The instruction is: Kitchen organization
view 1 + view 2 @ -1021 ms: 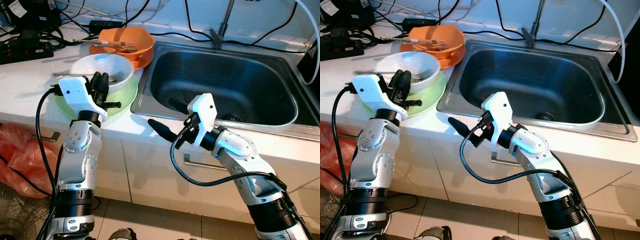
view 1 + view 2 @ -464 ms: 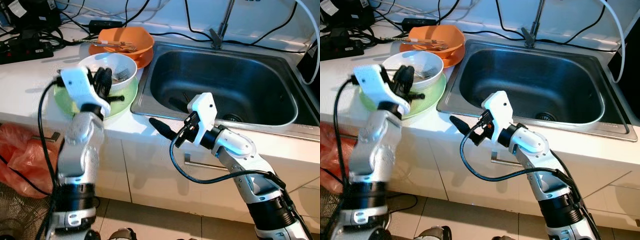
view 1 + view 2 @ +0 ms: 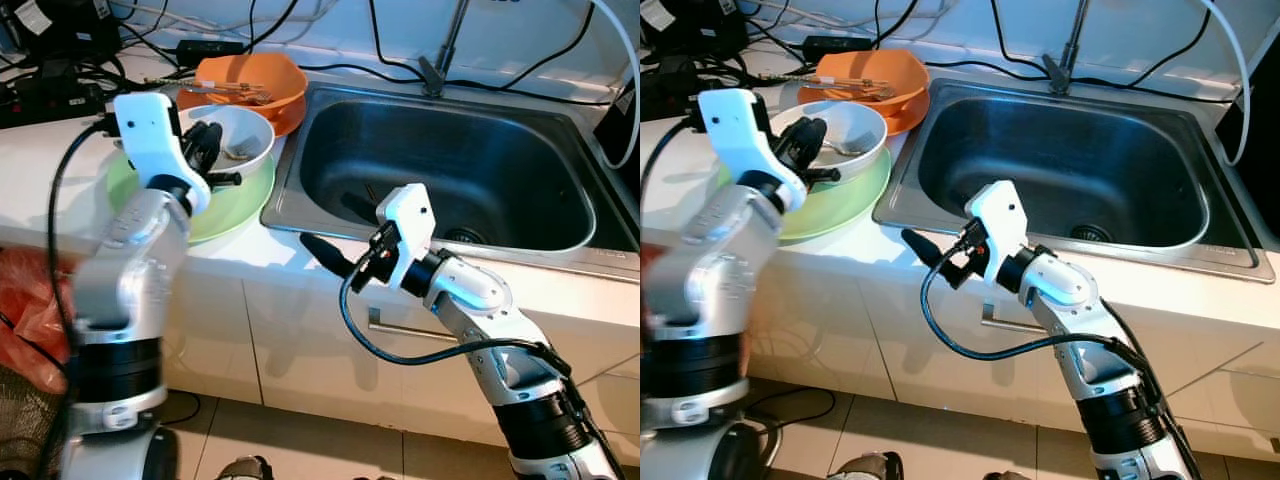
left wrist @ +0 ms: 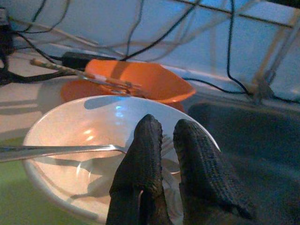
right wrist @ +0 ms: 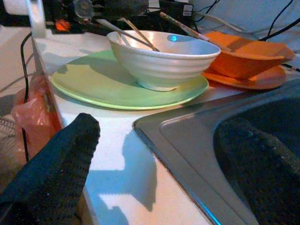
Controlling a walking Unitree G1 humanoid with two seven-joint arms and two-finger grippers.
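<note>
Fingers of left gripper nearly closed, hovering over rim of white bowl, gripping nothing; bowl with 1 fork on green plate beside sink; right gripper spread wide, empty.

White bowl holding a fork sits upright on green plate

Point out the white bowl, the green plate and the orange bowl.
white bowl [image 3: 243, 140], left eye view, inner wall.
green plate [image 3: 232, 206], left eye view, bare rim near the sink.
orange bowl [image 3: 262, 76], left eye view, inner wall.
</note>
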